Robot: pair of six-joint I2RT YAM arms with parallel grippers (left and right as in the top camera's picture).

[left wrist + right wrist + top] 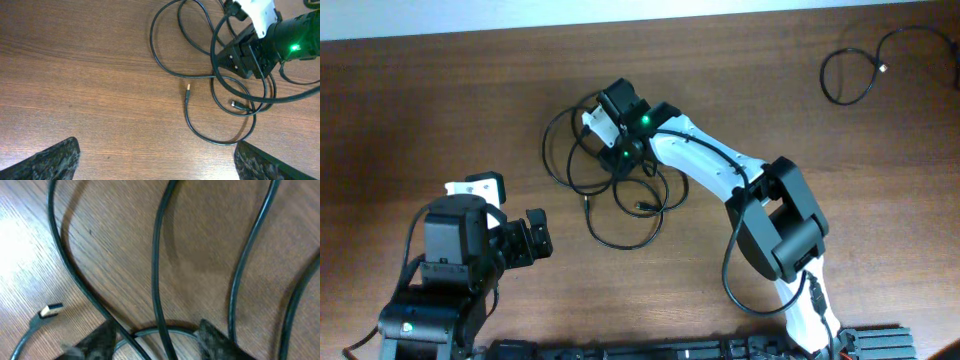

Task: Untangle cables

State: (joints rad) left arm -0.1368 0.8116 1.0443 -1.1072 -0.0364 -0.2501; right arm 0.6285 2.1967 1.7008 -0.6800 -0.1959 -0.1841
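Several thin black cables [155, 255] lay tangled mid-bench, clear of every edge. My right gripper [160, 337] straddled one, unclenched; my left gripper [156, 162] hung released.

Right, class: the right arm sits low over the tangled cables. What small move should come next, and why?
Probably close the right gripper on the strand running between its fingers: it is open, low over the tangle, with that cable in the gap. The left gripper is open, clear of it.
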